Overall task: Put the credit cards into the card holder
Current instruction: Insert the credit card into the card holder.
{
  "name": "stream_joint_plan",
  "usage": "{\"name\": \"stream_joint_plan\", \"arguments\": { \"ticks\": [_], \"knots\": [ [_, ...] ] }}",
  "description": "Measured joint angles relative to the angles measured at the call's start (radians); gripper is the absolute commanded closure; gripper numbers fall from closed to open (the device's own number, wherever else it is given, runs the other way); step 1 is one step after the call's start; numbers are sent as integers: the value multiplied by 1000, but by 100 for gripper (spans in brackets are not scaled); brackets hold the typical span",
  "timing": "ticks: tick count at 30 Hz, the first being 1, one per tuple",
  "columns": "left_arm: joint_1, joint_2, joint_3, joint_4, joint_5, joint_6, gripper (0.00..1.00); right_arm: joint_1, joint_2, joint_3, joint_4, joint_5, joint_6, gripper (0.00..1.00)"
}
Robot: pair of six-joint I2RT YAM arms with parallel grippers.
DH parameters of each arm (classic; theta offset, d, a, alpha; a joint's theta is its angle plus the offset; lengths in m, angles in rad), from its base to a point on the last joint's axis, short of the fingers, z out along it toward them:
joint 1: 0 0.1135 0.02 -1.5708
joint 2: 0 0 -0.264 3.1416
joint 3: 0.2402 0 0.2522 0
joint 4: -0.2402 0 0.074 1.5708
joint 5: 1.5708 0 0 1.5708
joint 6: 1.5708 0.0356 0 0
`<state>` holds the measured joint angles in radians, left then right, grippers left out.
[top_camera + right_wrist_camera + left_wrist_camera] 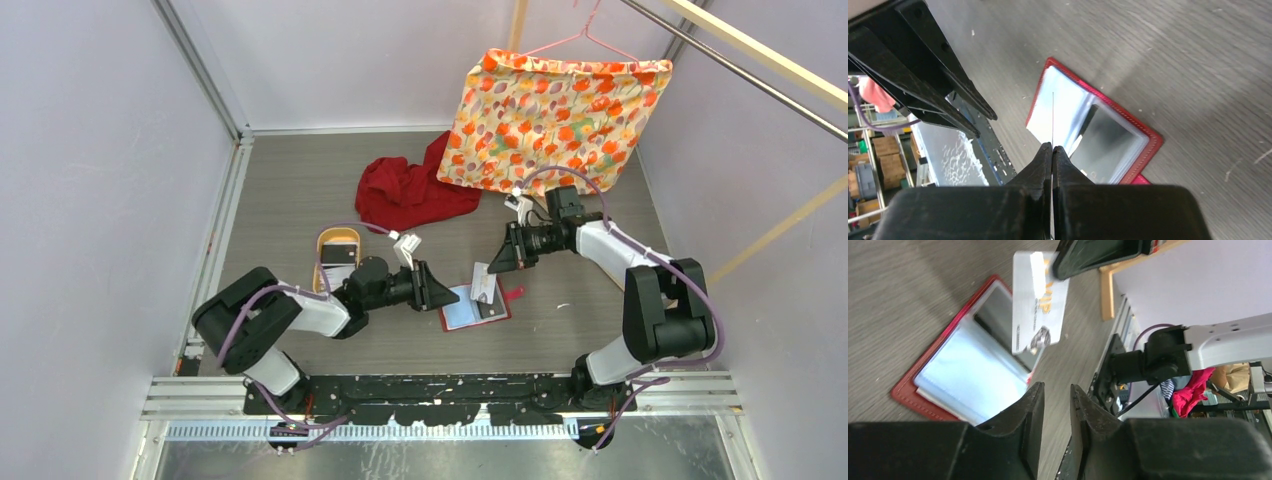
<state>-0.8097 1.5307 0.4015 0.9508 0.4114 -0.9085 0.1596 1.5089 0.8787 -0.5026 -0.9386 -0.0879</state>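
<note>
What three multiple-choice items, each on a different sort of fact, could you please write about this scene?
1. Where does the open card holder lie?
A at the table's far edge
B in the near half of the table
C hanging off the table

2. What colour is the card held above it?
A whitish
B black
C green

3. How do the right fingers stand?
A wide open
B shut on the card
C out of view

Key: B, it lies flat close to the arm bases; A, its pale printed face shows; B, the fingers pinch its edge.
</note>
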Motion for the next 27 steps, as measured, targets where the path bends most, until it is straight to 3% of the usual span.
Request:
{"name": "stream_joint_plan", "arguments": {
  "ticks": [13, 27],
  "knots": [
    [0, 235, 0, 50, 1, -29, 81, 29, 84, 33, -9, 89, 10, 99],
    [0, 291, 1, 92, 0, -77, 85, 46, 134, 71, -53, 109, 16, 99]
  ]
}}
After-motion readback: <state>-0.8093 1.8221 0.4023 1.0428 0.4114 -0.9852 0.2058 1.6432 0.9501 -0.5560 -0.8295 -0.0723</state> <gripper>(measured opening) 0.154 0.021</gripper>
